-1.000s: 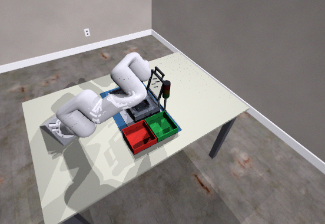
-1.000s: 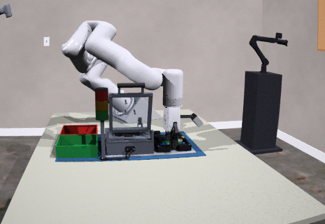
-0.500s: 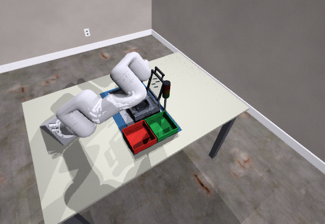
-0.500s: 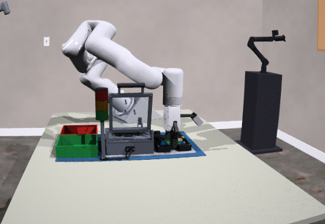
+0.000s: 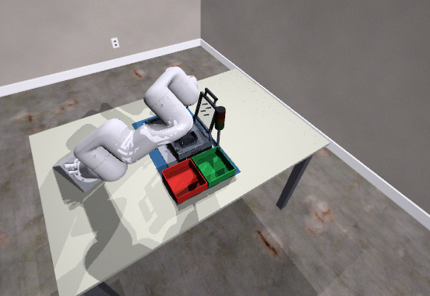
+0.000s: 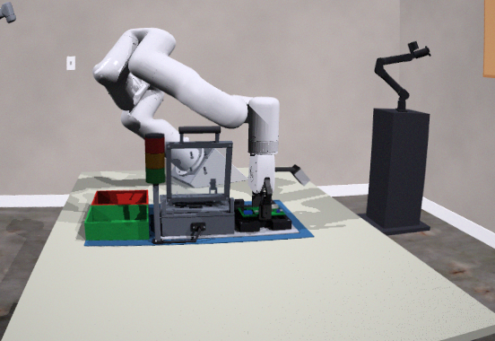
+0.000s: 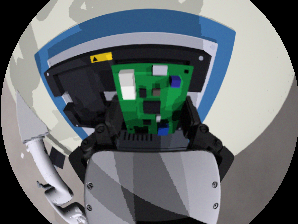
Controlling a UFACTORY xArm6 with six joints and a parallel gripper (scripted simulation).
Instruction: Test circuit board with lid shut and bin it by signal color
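Note:
The green circuit board (image 6: 247, 213) (image 7: 132, 108) is face up between the fingers, a little above the black tray (image 6: 282, 223) (image 7: 67, 63). Its white connector block is at the far left in the wrist view. My gripper (image 6: 264, 214) (image 7: 151, 103) is shut on the board by its two long sides; the top view does not show the gripper. The tester (image 5: 202, 146) (image 6: 197, 225) stands beside the tray, its lid (image 5: 199, 110) (image 6: 229, 171) upright. The signal tower (image 5: 220, 118) (image 6: 155, 160) shows no clearly lit lamp. The pins, posts and hook cannot be made out.
The red bin (image 5: 183, 180) (image 6: 119, 196) and green bin (image 5: 214, 166) (image 6: 117, 230) stand side by side on the tester's other side from the tray. The raised lid's handle (image 5: 210, 95) (image 6: 199, 129) and the tower stand high near the tester. A blue mat (image 6: 301, 233) (image 7: 150, 22) lies underneath.

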